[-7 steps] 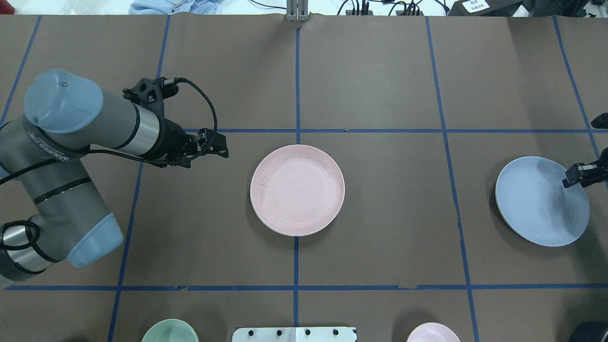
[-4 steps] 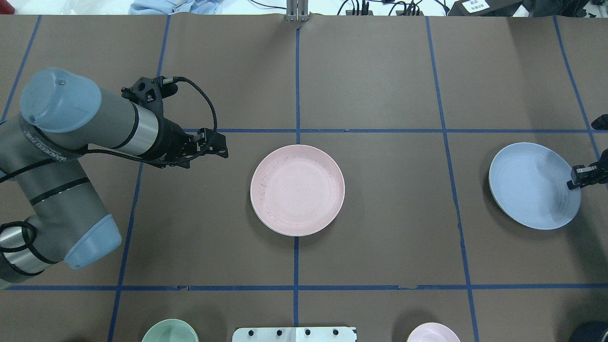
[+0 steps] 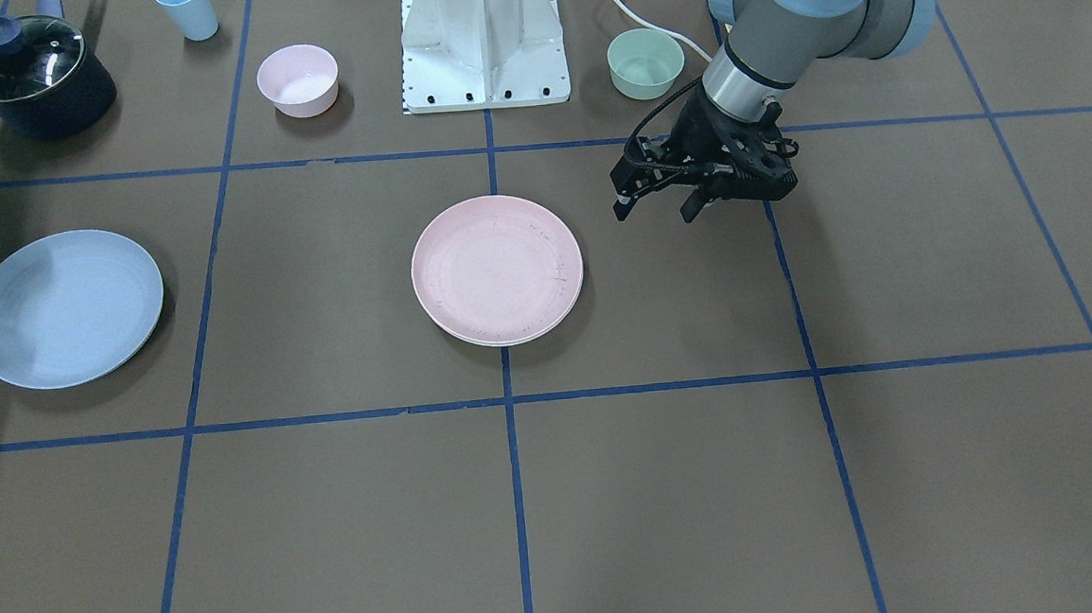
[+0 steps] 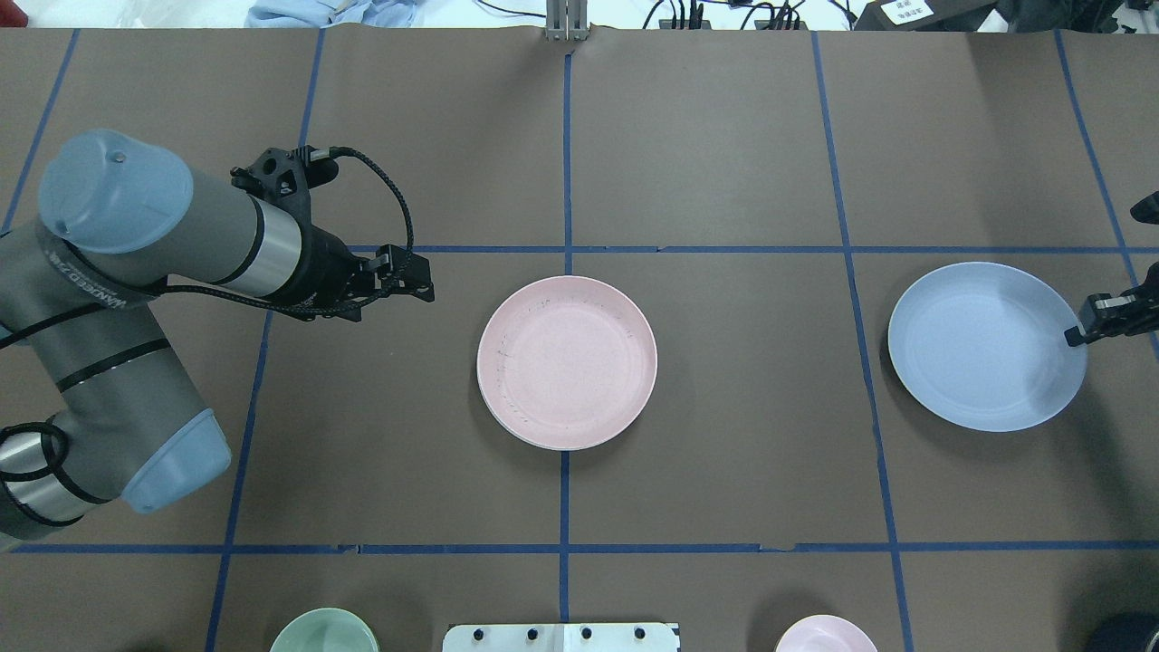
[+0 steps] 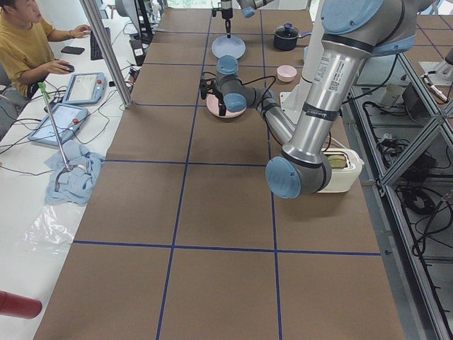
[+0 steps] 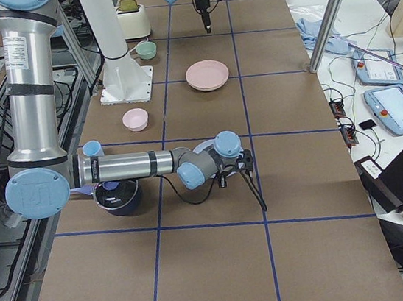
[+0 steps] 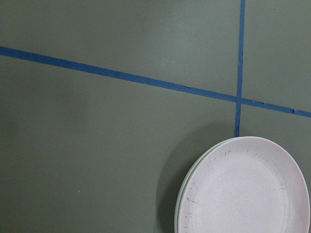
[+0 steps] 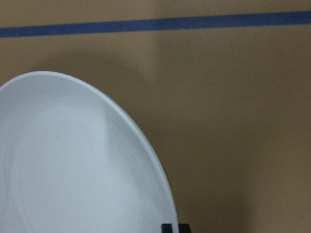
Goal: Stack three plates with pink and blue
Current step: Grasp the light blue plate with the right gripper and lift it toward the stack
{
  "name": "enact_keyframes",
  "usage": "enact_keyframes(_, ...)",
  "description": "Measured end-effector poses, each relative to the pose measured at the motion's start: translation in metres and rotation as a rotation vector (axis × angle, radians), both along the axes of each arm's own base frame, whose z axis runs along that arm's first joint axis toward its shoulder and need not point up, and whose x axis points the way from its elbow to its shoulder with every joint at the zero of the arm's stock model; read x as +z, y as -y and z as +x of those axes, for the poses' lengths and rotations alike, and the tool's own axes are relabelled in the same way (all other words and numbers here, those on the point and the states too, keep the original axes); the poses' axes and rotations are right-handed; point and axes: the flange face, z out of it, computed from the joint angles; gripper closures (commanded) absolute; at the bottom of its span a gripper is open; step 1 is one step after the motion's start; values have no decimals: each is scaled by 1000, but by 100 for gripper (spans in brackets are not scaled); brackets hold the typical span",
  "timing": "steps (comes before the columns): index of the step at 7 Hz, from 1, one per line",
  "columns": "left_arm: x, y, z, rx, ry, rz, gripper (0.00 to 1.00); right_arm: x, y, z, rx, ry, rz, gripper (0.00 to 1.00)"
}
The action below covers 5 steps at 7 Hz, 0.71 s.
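A pale pink plate (image 4: 567, 362) lies at the table's centre on top of a cream plate, whose rim (image 7: 181, 194) shows just beneath it. My right gripper (image 4: 1077, 333) is shut on the right rim of the light blue plate (image 4: 987, 346) and holds it nearly level above the table at the right, with a shadow under it. The blue plate also shows in the front-facing view (image 3: 65, 308) and the right wrist view (image 8: 73, 160). My left gripper (image 4: 418, 281) hangs open and empty, left of the pink plate and apart from it.
Near the robot base (image 3: 484, 35) stand a small pink bowl (image 3: 298, 79) and a mint-green bowl (image 3: 646, 62). A dark pot with a glass lid (image 3: 34, 75) and a light blue cup (image 3: 186, 11) stand on my right side. Blue tape lines cross the brown table.
My right gripper has carried the blue plate leftwards, towards the centre, and the plate has gone from tilted to nearly level. The left arm has barely moved.
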Motion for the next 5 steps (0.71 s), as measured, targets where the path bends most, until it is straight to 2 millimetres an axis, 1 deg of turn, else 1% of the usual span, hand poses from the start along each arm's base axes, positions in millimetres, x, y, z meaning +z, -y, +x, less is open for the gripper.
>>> enact_keyframes(1,4,0,-1,1,5,0,0,-31,19,-6,32,29,3,100)
enact_keyframes(2,9,1,-4,4,14,12,0,-67,41,-19,66,58,-5,100)
enact_keyframes(3,19,6,-12,9,34,41,0,-110,62,-44,98,91,-33,100)
enact_keyframes(4,33,14,-26,11,64,81,0,-154,75,-80,114,124,-75,100)
enact_keyframes(5,52,24,-47,13,103,128,0,-195,79,-124,116,146,-112,100)
